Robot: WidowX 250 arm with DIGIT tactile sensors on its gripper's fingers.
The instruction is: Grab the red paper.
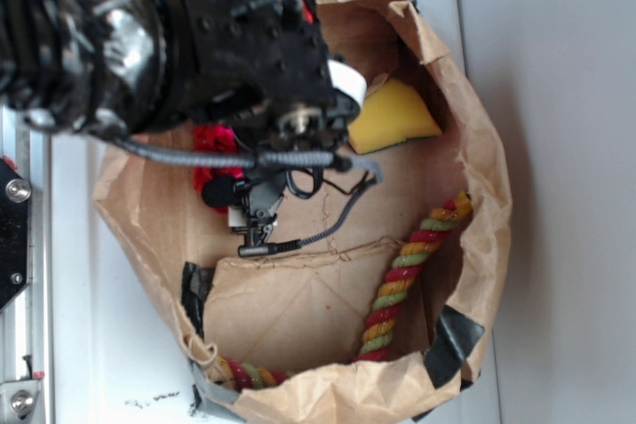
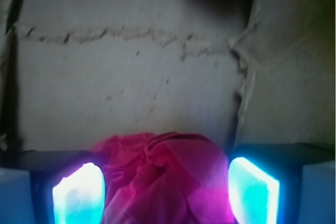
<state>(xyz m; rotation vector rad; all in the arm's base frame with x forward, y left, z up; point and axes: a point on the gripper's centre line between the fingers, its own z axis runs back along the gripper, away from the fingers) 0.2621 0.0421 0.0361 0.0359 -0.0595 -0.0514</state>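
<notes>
White tabletop point(image 1: 556, 146), pale and bare at the right of the exterior view, carries a brown paper bag point(image 1: 492, 176) lying open toward the camera; everything of interest sits inside it.

Gripper point(image 2: 167, 192): wrist view shows both pads point(image 2: 79, 195), one glowing violet-white at the left of the frame, the other cyan at the right. They stand well apart. Red paper point(image 2: 157, 177) fills the gap between them, crumpled, folds visible, lit pink to magenta by the pad glow. It lies close to both pads; contact cannot be confirmed on either side. Jaws are spread, not clamped.

Exterior view: gripper point(image 1: 256, 213) is down inside the bag, black arm point(image 1: 149, 37) entering from the upper left and covering much of the bag's mouth. Red paper point(image 1: 211, 141) shows only in part, a bright red patch just beside the gripper and under the arm and its grey cable.

Ahead of the pads in the wrist view: creased brown bag floor point(image 2: 131, 77), with a torn ridge running across it.

Farther out: yellow sponge point(image 1: 393, 116) rests against the bag wall, past the arm and apart from the paper; a blurred sliver shows at the top edge of the wrist view. Rope point(image 1: 407, 275), twisted red, yellow and green, runs along the far side of the bag from the gripper, and its other end shows at the bag's lower rim. Black tape point(image 1: 452, 340) patches the rim near the rope.
</notes>
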